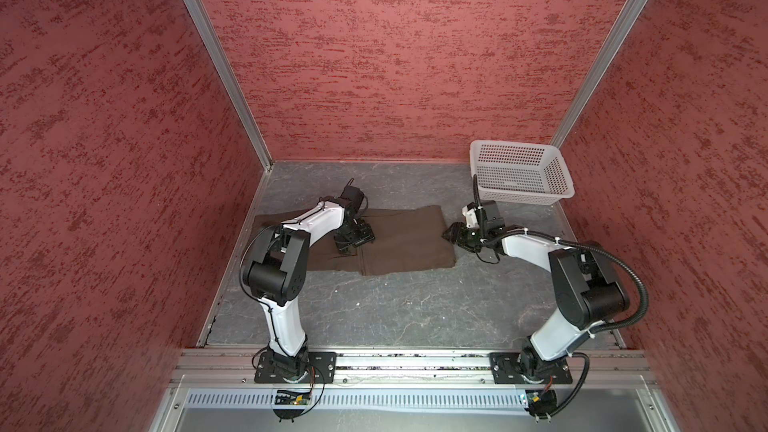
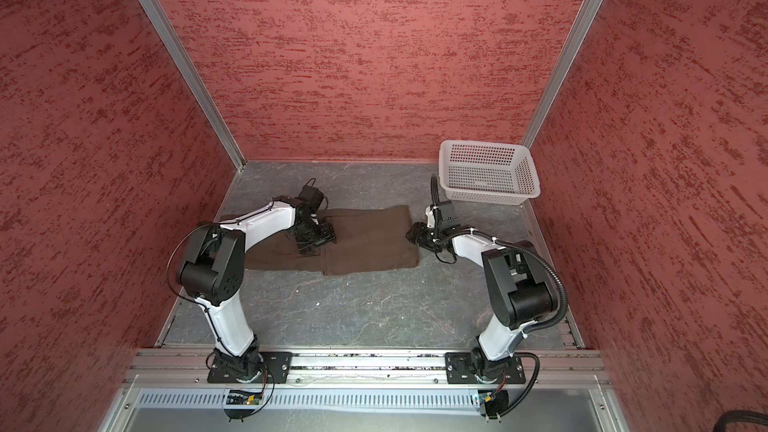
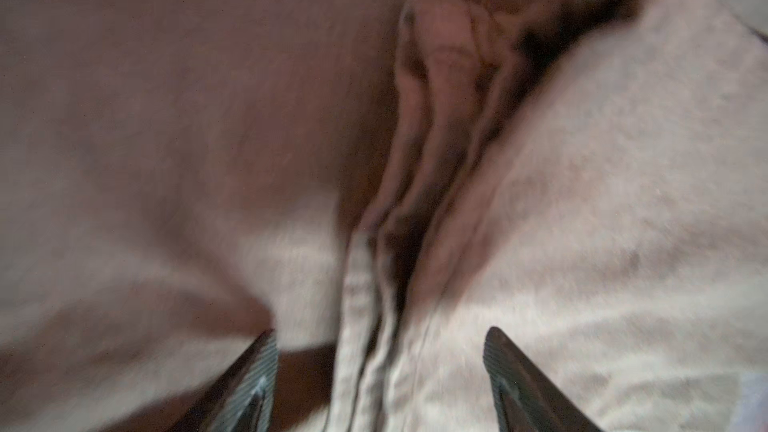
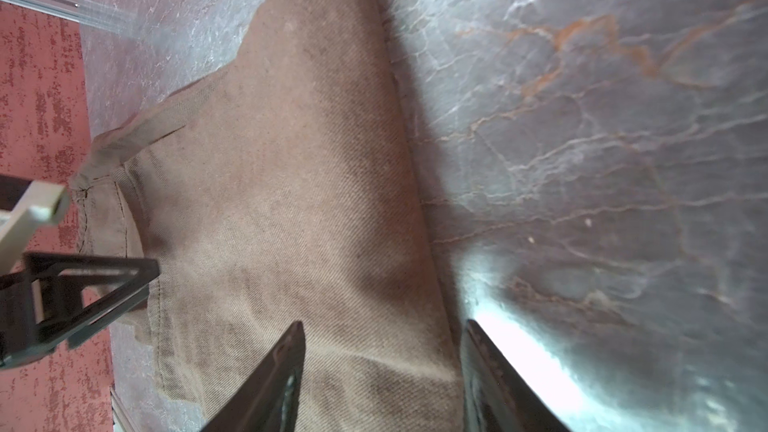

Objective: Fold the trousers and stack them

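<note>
trousers: 1 dark brown pair lay flat on the table, towards the back wall. A layered edge near the middle suggested they were already doubled once. They were a short gap away from the white basket.
left claw: the left gripper was low over mid-cloth with its jaws apart. A raised ridge of fabric sat between them and nothing was pinched.
right claw: the right gripper was at the cloth's right edge with its jaws apart. 1 finger was over cloth and 1 over bare table, with nothing held.
handling: my read was soft, limp, light twill with a matte, non-slippery surface. Lifted by 1 point, it would likely sag and the layers would shift.
grip: best taken at 2 corners of 1 edge, catching all layers.
hidden: the left arm covered the cloth's left part. The left wrist view was blurred, so I couldn't tell seam from crease, waistband from hems, or whether the fingertips touched the cloth.
</note>
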{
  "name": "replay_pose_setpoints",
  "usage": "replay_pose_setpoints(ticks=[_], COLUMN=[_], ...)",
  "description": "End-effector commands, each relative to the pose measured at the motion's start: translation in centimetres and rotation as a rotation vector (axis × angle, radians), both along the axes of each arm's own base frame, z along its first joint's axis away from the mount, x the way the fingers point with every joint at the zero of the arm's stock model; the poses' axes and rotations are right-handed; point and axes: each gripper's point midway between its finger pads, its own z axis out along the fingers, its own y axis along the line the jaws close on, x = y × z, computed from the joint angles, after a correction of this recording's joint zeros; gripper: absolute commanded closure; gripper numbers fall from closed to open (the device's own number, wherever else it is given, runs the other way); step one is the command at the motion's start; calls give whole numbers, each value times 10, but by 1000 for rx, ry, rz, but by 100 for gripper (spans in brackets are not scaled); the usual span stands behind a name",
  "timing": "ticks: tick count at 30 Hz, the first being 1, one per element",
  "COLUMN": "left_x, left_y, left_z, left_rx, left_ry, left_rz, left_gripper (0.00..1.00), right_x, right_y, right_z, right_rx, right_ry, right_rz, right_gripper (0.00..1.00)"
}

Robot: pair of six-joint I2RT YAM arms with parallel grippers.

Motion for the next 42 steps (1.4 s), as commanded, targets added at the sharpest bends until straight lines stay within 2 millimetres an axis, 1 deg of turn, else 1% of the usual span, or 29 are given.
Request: replay_pose_setpoints(ticks=[1, 2, 3, 4, 7, 11, 15, 16, 18, 20, 22, 23, 25, 26, 27, 28, 30, 32, 35, 37, 38, 42], left_x=[21, 24, 27, 32, 45, 59, 73, 76, 79, 77, 73, 70, 64, 61, 58, 56, 53, 52, 44, 37, 33, 18], left_y=[-8, -10, -13, -16, -20, -17, -19, -17, -11, -1, 13, 20, 32, 38, 44, 48, 53, 55, 52, 49, 48, 52], left_z=[-10, -11, -9, -5, 17, 41, 80, 90, 99, 95, 80, 70, 48, 39, 32, 29, 30, 37, 42, 43, 43, 43], left_rx=[28, 26, 18, 13, 36, 82, 111, 124, 157, 174, 174, 169, 147, 127, 107, 93, 55, 38, 28, 26, 26, 24], left_ry=[-45, -45, -51, -68, -123, -146, -227, -259, -304, -294, -253, -232, -187, -162, -144, -136, -142, -158, -151, -145, -145, -124], left_rz=[-27, -23, -24, -24, -40, -81, -145, -164, -188, -179, -145, -122, -71, -38, -3, 25, 60, 69, 57, 46, 41, 54], left_gripper=[40, 53, 64, 71, 84, 96, 98, 97, 96, 95, 92, 82, 43, 33, 29, 28, 28, 28, 29, 31, 31, 32], right_x=[-1, -2, -3, -3, -1, 3, 4, 5, 5, 5, 4, 3, 3, 2, 2, 2, 2, 4, 9, 13, 15, 19], right_y=[-1, -2, -2, -2, -2, -2, -3, -3, -4, -4, -6, -6, -8, -8, -9, -9, -9, -9, -6, 0, 3, 12], right_z=[5, 4, 4, 3, -2, -2, -3, -4, -6, -7, -7, -8, -8, -8, -7, -7, -5, -3, -7, -10, -11, -19], right_rx=[15, 20, 24, 23, 3, 8, 25, 23, 17, 19, 17, 13, 5, -1, -4, -6, -6, -4, 15, 45, 72, 135], right_ry=[-22, -19, -17, -12, 6, 6, 6, 9, 12, 16, 13, 13, 12, 15, 14, 12, 4, -6, -3, -2, -4, 8], right_rz=[-7, -15, -16, -14, 1, -15, -44, -44, -45, -45, -47, -48, -46, -43, -40, -37, -34, -38, -40, -34, -32, -35], right_gripper=[39, 39, 39, 39, 39, 40, 40, 40, 40, 40, 40, 40, 40, 40, 40, 40, 39, 39, 39, 42, 46, 53])
